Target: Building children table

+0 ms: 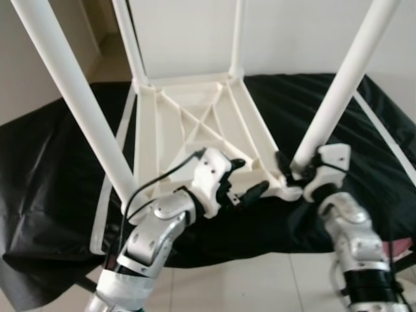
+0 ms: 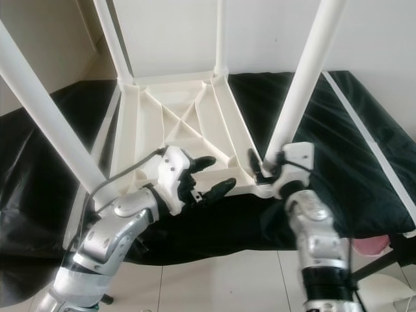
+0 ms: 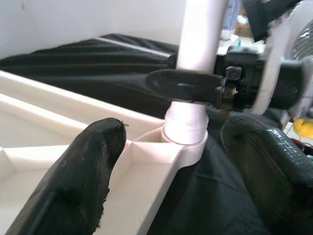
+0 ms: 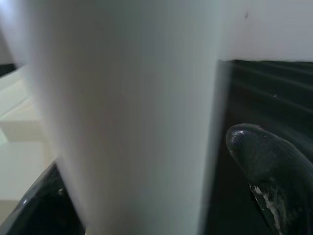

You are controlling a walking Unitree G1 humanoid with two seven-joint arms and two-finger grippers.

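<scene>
The white plastic table (image 1: pixel 195 123) lies upside down on a black, creased cloth (image 1: pixel 52 188), its underside a shallow tray of moulded ribs crossing in an X. Four smooth round legs rise from its corner sockets; the two near ones slant up out of the top edge of the head views, the near left leg (image 1: pixel 71 91) and the near right leg (image 1: pixel 344 78).

The near right leg stands in its round corner socket (image 3: pixel 188 142), where a band of fine thread shows just above the collar. The right gripper (image 1: pixel 300 166) is open around this leg just above the socket, one black finger on each side of the tube. The left gripper (image 1: pixel 244 181) hovers at the table's near rim, just beside that corner, its two rounded, rubbery fingers (image 3: pixel 93 161) spread wide and holding nothing; one lies over the ribbed underside, the other beyond the rim above the cloth.

The cloth hangs over the near edge down to a pale tiled floor (image 1: pixel 260 286). A white wall (image 1: pixel 292 32) stands close behind the far legs.
</scene>
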